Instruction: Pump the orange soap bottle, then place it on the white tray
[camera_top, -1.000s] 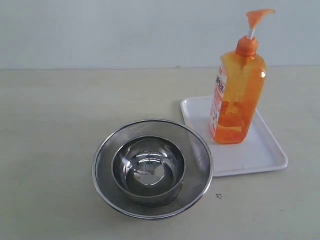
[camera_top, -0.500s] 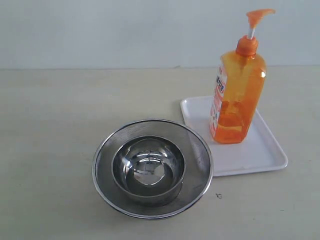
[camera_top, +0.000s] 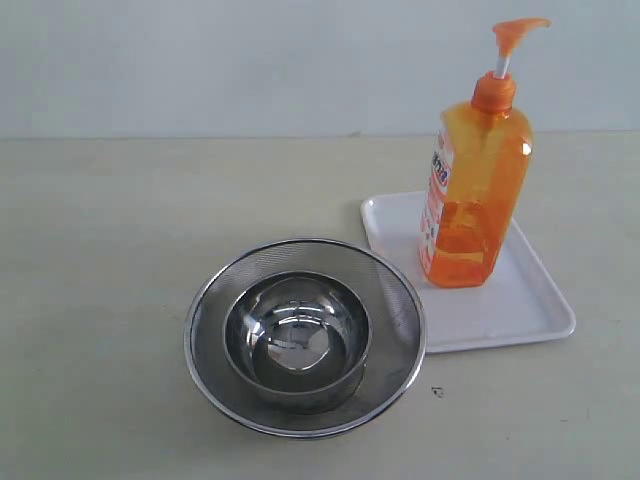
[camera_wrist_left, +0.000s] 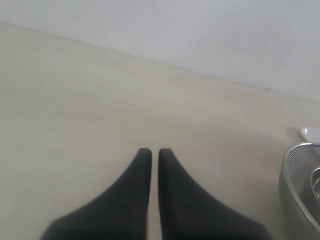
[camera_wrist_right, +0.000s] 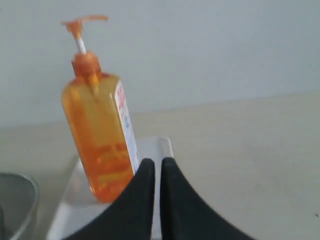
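Note:
The orange soap bottle (camera_top: 475, 180) stands upright on the white tray (camera_top: 535, 310) at the right of the table, its pump head raised on the white stem. From the right wrist the orange soap bottle (camera_wrist_right: 100, 135) is close ahead on the white tray (camera_wrist_right: 162, 147). My right gripper (camera_wrist_right: 157, 161) is shut, holds nothing, and is still short of the bottle. My left gripper (camera_wrist_left: 151, 151) is shut and empty over bare table. Neither arm shows in the exterior view.
A round steel mesh strainer (camera_top: 400, 300) with a smaller steel bowl (camera_top: 297, 335) inside sits at front centre, just left of the tray. Its rim (camera_wrist_left: 290, 185) edges the left wrist view. A pale wall runs behind the table.

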